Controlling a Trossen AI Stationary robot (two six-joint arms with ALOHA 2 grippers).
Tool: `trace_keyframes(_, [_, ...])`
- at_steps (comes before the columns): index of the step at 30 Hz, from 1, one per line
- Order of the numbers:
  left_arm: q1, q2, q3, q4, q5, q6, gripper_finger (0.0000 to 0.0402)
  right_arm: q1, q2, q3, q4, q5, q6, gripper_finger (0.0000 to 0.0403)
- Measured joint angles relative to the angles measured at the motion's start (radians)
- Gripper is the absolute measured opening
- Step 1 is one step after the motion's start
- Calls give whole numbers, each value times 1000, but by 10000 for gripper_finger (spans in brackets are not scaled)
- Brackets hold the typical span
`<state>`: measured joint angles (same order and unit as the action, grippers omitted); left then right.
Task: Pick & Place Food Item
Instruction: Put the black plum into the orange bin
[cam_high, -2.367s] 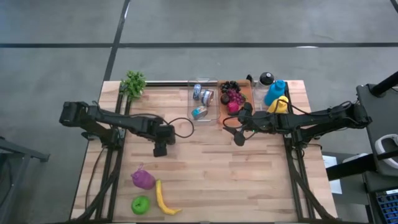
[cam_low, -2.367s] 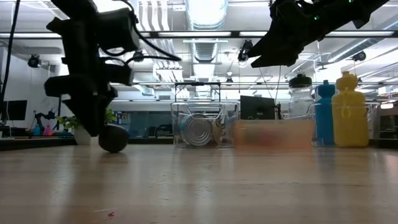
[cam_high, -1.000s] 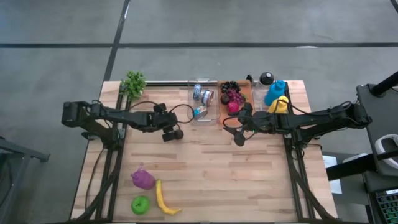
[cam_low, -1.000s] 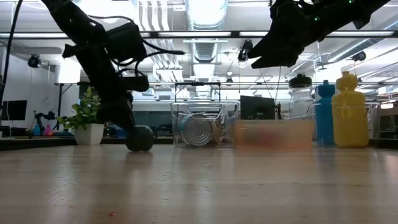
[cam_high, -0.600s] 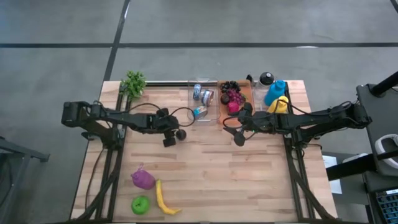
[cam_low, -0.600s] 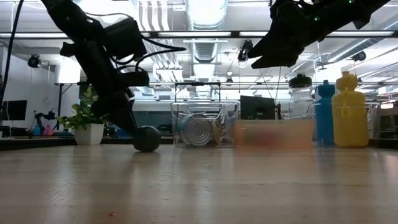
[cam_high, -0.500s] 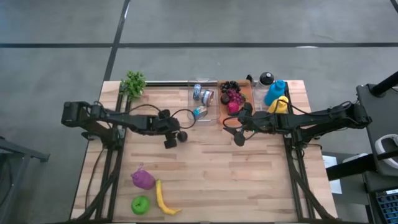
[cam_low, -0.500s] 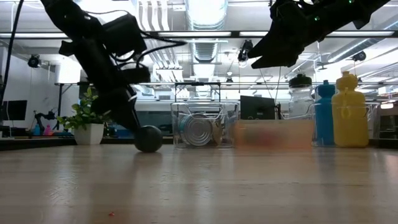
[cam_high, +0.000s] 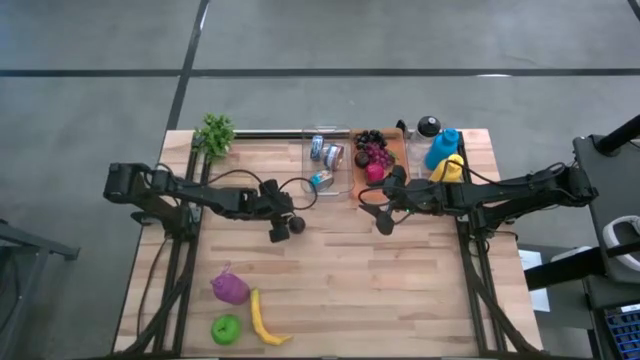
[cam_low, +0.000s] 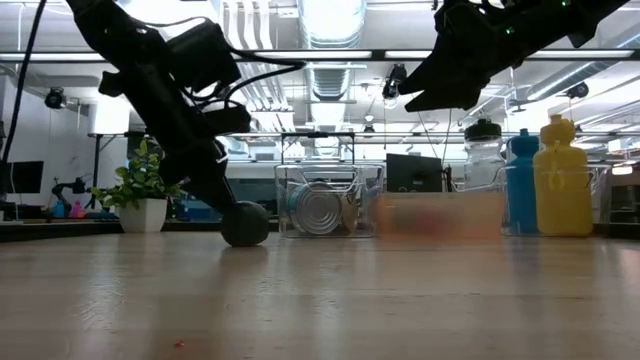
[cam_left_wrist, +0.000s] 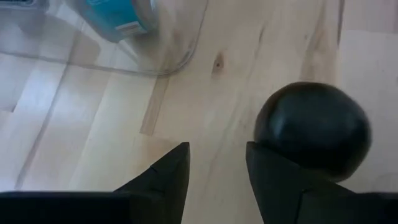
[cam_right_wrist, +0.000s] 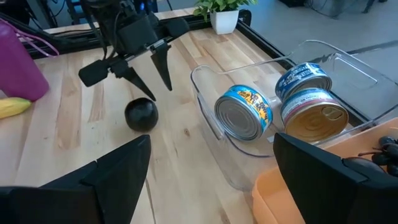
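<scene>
A dark round fruit (cam_high: 297, 224) rests on the wooden table (cam_high: 400, 290), a little short of the clear bin (cam_high: 328, 163) on its near side. My left gripper (cam_left_wrist: 217, 149) slants down at the table just left of it. It is open, with bare wood between its fingers and the fruit (cam_left_wrist: 311, 127) outside them, against one finger. My right gripper (cam_high: 384, 218) hangs open above the table near the orange tray (cam_high: 392, 150), holding nothing. My left gripper meets the fruit's side (cam_left_wrist: 272, 138) with the outer side of one finger (cam_left_wrist: 273, 177); nothing lies between the fingers. The fingers come slanting down from the table's left. The fruit sits on the table.
The clear bin holds cans (cam_right_wrist: 245, 112). The orange tray beside it holds dark and red fruits. Bottles (cam_high: 443, 150) stand at the far right, a small plant (cam_high: 214, 134) at the far left. A purple item (cam_high: 230, 288), a banana (cam_high: 262, 318) and a green apple (cam_high: 226, 328) lie near left.
My left gripper has gone toward the table's right edge and slightly farther away, tipping a little. The dark fruit has rolled along the table ahead of it the same way. The right arm kept still.
</scene>
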<state>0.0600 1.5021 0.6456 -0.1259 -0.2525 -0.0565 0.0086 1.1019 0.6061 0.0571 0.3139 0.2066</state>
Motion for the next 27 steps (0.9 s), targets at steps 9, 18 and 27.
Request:
trace_keyframes(9, [-1, 0, 0, -57, 0, 4, 158, 0, 0, 0, 0, 0, 0, 350])
trace_keyframes(18, [-37, 0, 0, -14, 37, -22, 153, 0, 0, 0, 0, 0, 1, 335])
trace_keyframes(27, [-75, 0, 1, 74, 36, -68, 150, 0, 0, 0, 0, 0, -3, 325])
